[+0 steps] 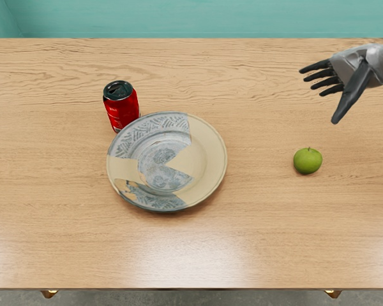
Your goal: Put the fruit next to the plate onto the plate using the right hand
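At the middle of the table (64, 242), a touch left of centre, sits the plate (219, 159), a round beige dish with grey-blue patterned patches across its well and rim. At 11 o'clock from the plate stands a red can (121, 106), upright, dark top showing, right up against the rim. Whether the two touch, I cannot tell from this angle.

Now swing out to 3 o'clock from the plate and there's the fruit, a green apple (307, 160), small and round, stem dimple up. It rests on the bare wood, well apart from the plate's edge, with open tabletop between them. So the apple is not on the plate.

And here's the right hand (348, 71), coming in from the right edge of the picture, up at 1 o'clock from the apple. It's wide open. The dark fingers (316, 66) are fanned out and point toward 9 o'clock, while the thumb (346, 103) hangs down toward 7 o'clock. Nothing is in its grasp, and there is a clear gap between thumb tip and apple. The grey wrist runs off the frame at the top right corner. Behind the far edge of the table, a teal wall (179, 16) fills the top of the picture.
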Robot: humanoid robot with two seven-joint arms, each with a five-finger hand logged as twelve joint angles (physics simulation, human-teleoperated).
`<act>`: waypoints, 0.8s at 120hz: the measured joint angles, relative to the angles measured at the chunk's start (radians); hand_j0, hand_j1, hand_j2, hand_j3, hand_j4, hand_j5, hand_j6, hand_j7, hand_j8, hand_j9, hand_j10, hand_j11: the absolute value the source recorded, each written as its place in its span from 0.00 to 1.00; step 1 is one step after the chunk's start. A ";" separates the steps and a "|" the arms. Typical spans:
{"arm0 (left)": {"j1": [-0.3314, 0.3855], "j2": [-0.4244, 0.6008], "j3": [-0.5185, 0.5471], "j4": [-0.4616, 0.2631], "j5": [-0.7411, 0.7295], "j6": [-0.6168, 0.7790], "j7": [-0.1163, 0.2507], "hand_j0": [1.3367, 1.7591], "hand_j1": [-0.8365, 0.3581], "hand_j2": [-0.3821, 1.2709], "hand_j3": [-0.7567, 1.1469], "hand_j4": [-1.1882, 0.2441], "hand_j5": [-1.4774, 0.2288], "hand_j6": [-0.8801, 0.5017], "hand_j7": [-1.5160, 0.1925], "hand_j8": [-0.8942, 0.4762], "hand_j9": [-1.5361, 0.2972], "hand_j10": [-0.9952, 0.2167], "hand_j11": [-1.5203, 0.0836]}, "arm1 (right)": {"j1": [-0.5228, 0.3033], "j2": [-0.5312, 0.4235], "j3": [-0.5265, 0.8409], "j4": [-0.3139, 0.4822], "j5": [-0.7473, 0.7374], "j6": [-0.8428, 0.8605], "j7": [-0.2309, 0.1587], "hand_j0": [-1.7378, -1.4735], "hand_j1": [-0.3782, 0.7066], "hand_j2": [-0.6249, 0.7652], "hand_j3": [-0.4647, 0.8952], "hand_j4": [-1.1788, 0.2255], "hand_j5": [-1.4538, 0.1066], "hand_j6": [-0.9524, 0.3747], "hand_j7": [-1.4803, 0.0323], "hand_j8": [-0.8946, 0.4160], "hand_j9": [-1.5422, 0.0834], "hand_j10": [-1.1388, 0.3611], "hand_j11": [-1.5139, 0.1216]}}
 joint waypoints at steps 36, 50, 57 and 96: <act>0.000 0.000 0.000 0.000 0.000 0.000 0.000 0.76 0.98 0.23 0.40 0.82 0.86 0.63 0.88 0.64 0.83 0.81 0.94 | 0.058 -0.004 -0.112 0.122 -0.059 -0.052 0.000 0.30 0.03 0.45 0.34 0.84 0.93 0.72 0.98 0.68 0.95 0.76 0.93; 0.000 0.000 0.000 0.000 0.000 0.000 0.000 0.76 0.98 0.23 0.40 0.82 0.86 0.63 0.88 0.64 0.83 0.81 0.94 | 0.215 -0.019 -0.381 0.262 -0.083 -0.316 0.000 0.30 0.03 0.45 0.34 0.84 0.93 0.72 0.98 0.68 0.95 0.76 0.93; 0.000 0.000 0.000 0.000 0.000 0.000 0.000 0.76 0.98 0.23 0.40 0.82 0.86 0.63 0.88 0.64 0.83 0.81 0.94 | 0.283 -0.017 -0.519 0.359 -0.089 -0.488 0.000 0.30 0.03 0.45 0.34 0.84 0.93 0.72 0.98 0.68 0.95 0.76 0.93; 0.000 0.000 0.000 0.000 0.000 0.000 0.000 0.76 0.98 0.23 0.40 0.82 0.86 0.63 0.88 0.64 0.83 0.81 0.94 | 0.263 0.148 -0.720 0.557 -0.084 -0.971 0.000 0.30 0.06 0.45 0.34 0.82 0.91 0.70 0.96 0.66 0.93 0.74 0.90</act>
